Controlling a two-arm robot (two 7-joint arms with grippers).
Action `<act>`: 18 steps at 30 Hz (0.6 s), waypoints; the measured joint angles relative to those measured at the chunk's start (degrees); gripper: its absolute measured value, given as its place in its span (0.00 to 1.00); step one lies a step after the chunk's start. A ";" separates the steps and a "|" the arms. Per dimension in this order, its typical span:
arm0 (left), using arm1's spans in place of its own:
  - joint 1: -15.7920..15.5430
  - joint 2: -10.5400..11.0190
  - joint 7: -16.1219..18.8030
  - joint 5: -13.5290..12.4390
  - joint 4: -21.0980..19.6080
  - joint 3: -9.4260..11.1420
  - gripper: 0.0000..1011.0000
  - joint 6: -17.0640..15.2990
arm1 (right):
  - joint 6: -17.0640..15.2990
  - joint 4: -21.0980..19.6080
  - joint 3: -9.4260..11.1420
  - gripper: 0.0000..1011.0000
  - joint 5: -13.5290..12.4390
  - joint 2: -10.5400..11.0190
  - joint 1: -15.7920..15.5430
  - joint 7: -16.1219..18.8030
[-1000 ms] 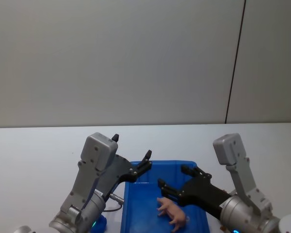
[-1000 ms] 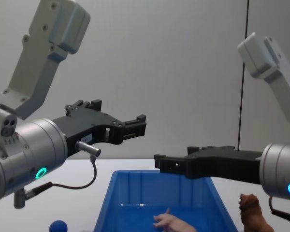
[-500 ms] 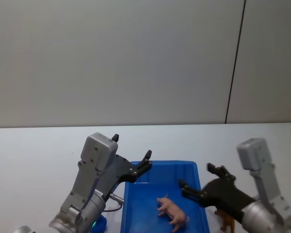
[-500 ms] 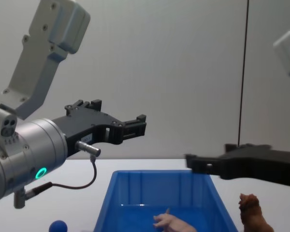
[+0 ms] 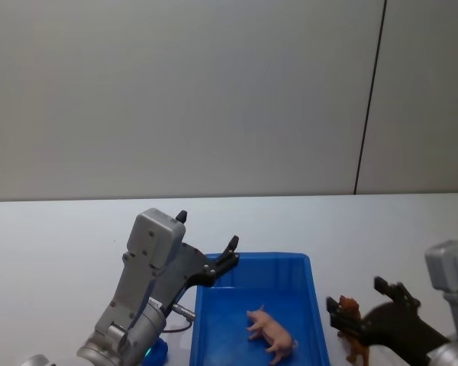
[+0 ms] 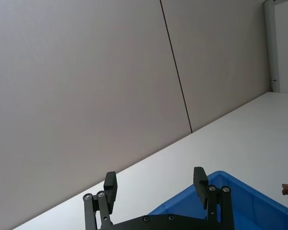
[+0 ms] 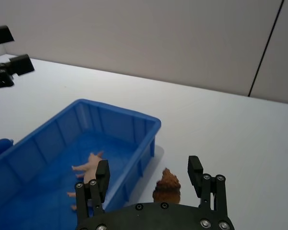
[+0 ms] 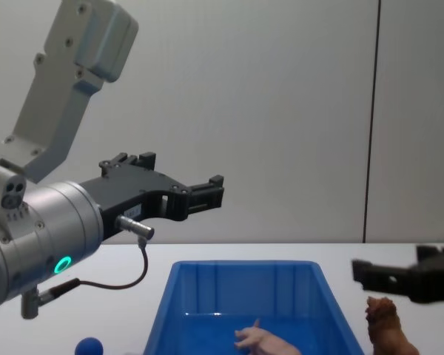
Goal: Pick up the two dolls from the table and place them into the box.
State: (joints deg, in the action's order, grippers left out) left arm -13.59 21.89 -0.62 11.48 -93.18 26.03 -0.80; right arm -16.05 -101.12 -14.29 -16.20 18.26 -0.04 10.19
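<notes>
Head view showed the blue box point(image 5: 253, 258) resting on the white desk point(image 5: 53, 229). The pink doll point(image 5: 271, 333) lay on the floor of the box, toward its right wall. The brown doll point(image 5: 350, 309) stood upright on the desk outside the box, just beside that same right wall. The right hand point(image 5: 356, 293) hung right of the box, just above the brown doll's head, its fingers spread apart and gripping nothing. The left hand point(image 5: 208, 230) was held over the box's rear left corner; chest view placed it well above the rim. Its fingers were likewise apart and empty. A small blue ball point(image 8: 89, 346) sat on the desk left of the box.
</notes>
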 joint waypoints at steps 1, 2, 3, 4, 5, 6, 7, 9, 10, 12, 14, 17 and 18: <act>0.00 0.00 0.00 0.00 0.00 0.00 0.99 0.00 | -0.12 -0.09 0.13 0.99 -0.25 0.23 -0.34 -0.16; 0.00 0.00 0.00 0.00 0.00 0.00 0.99 0.00 | -0.23 -0.13 0.19 0.99 -0.48 0.35 -0.51 -0.30; 0.00 0.00 0.00 0.00 0.00 -0.01 0.99 0.00 | -0.48 -0.17 0.39 0.99 -0.92 0.72 -1.04 -0.58; 0.00 0.00 0.00 0.00 0.00 0.00 0.99 0.00 | -0.64 -0.17 0.46 0.99 -1.19 0.86 -1.24 -0.73; 0.00 0.00 0.00 0.00 0.00 -0.01 0.99 0.00 | -0.77 -0.17 0.53 0.99 -1.38 0.98 -1.43 -0.84; 0.00 0.00 0.00 0.00 0.00 -0.01 0.99 0.00 | -0.98 -0.06 0.67 0.99 -1.75 1.22 -1.82 -1.02; 0.00 0.00 0.00 0.00 0.00 0.00 0.99 0.00 | -1.08 0.03 0.71 0.99 -1.90 1.27 -1.92 -1.09; 0.00 0.00 0.00 0.00 0.00 0.00 0.99 0.00 | -1.41 0.59 0.84 0.99 -2.32 1.49 -2.34 -1.27; 0.00 0.00 0.00 0.00 0.00 0.00 0.99 0.00 | -1.54 0.79 0.86 0.99 -2.43 1.54 -2.42 -1.31; 0.00 0.00 0.00 0.00 0.00 0.00 0.99 0.00 | -1.81 1.42 0.89 0.99 -2.63 1.61 -2.60 -1.36; 0.00 0.00 0.00 0.00 0.00 -0.01 0.99 0.00 | -1.99 2.01 0.90 0.99 -2.70 1.62 -2.65 -1.36; 0.00 0.00 0.00 0.00 0.00 0.00 0.99 0.00 | -2.32 3.03 0.89 0.99 -2.73 1.56 -2.64 -1.26; 0.00 0.00 0.00 0.00 0.00 -0.01 0.99 0.00 | -2.40 3.39 0.85 0.99 -2.73 1.50 -2.60 -1.20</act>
State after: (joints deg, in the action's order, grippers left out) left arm -13.59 21.89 -0.62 11.48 -93.18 26.02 -0.80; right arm -18.45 -97.74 -13.44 -18.94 19.76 -2.64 8.99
